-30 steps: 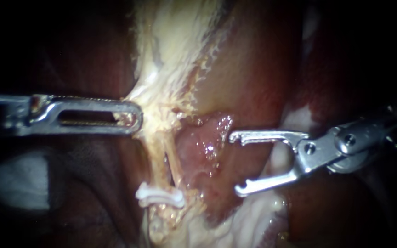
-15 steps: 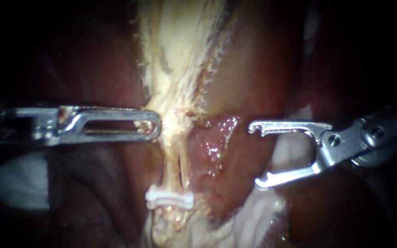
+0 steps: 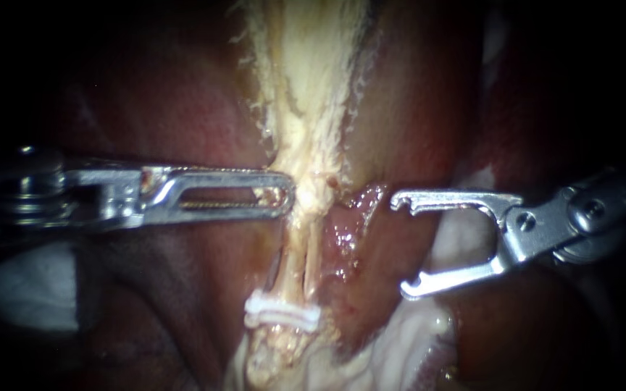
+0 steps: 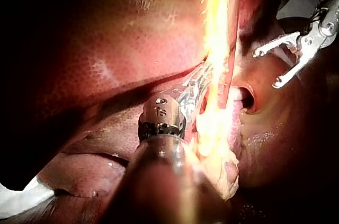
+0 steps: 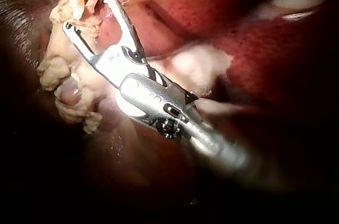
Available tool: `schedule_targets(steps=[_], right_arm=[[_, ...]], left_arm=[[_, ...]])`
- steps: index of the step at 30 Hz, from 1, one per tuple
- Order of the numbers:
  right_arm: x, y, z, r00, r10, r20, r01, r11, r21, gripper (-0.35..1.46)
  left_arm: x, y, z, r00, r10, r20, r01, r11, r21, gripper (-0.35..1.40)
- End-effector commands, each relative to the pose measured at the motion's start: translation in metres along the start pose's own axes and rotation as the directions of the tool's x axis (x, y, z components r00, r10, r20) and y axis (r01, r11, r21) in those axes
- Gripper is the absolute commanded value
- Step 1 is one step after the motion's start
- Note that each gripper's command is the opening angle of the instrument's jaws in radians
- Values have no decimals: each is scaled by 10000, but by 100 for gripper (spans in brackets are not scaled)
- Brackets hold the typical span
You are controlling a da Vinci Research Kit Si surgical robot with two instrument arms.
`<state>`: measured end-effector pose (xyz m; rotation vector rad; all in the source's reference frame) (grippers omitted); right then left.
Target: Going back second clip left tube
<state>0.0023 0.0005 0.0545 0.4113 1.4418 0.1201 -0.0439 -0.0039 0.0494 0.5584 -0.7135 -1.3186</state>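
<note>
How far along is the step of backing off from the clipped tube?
Done: a white clip sits across the tubes. In hand: the right instrument, jaws open and empty, stands clear of the tubes; the left instrument grips the pale tissue above the clip. Left: probably only drawing the right instrument away.

Left instrument shaft blurred, tip buried in pale tissue; right instrument shaft blurred too.

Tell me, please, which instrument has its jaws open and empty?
The right instrument: its jaws gape with nothing between, whereas the left instrument is shut on the pale tissue.
</note>
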Motion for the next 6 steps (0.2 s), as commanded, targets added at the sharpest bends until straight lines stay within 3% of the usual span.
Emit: schedule_targets(steps=[1, 6], right_arm=[[1, 0, 0, 10000, 5, 3, -5, 10000, -7, 60], [1, 1, -1, 10000, -50, 2, 50, 10000, -7, 60]], left_arm=[[0, 0, -1, 10000, 6, -7, -6, 10000, 16, -35], [0, 0, -1, 10000, 7, -8, -7, 10000, 18, -35]])
